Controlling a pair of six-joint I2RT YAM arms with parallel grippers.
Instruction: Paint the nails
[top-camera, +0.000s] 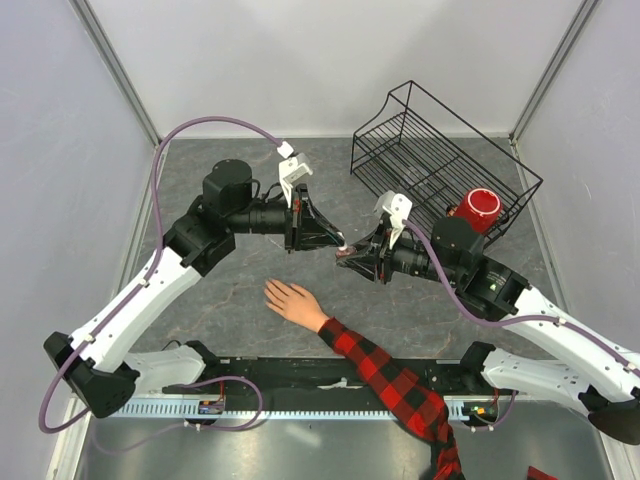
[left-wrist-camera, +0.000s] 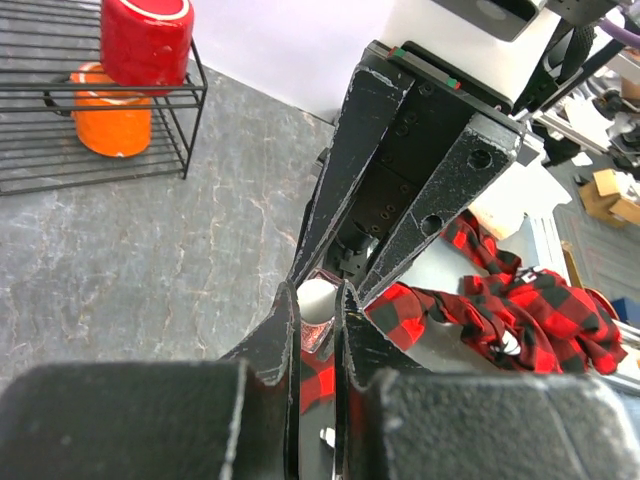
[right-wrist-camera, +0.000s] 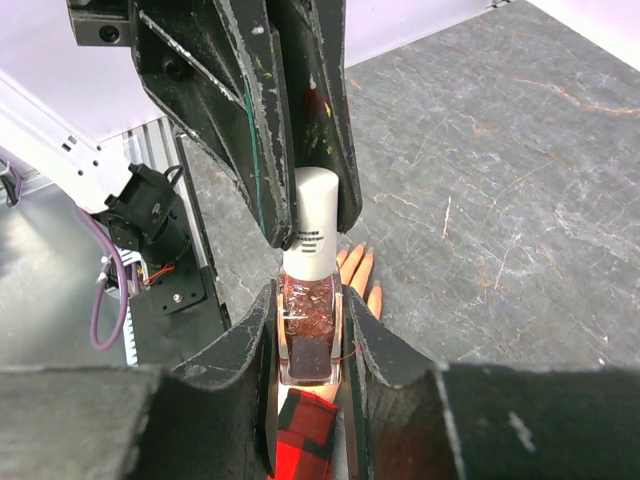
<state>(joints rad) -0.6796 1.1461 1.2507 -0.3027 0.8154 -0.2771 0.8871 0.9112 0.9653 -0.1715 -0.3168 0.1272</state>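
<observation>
left arm (top-camera: 150, 290) reaches in from the left, right arm (top-camera: 560, 330) from the right, both elbows bent, wrists roughly level above mid-table. grippers meet tip to tip. right gripper (right-wrist-camera: 310, 350) is clamped on the nail polish bottle (right-wrist-camera: 310, 335), left gripper (right-wrist-camera: 306, 215) pinches its white cap (right-wrist-camera: 314, 200).

A grey marbled worktop (top-camera: 230, 300) was seen, softly and evenly lit. It was closed in by pale walls (top-camera: 320, 60) at the left, far and right edges, with metal struts (top-camera: 115, 65) set at both far corners. A black wire rack (top-camera: 420, 150) was placed at the far right corner, and a perforated cable tray (top-camera: 300, 408) was laid along the near edge.
</observation>
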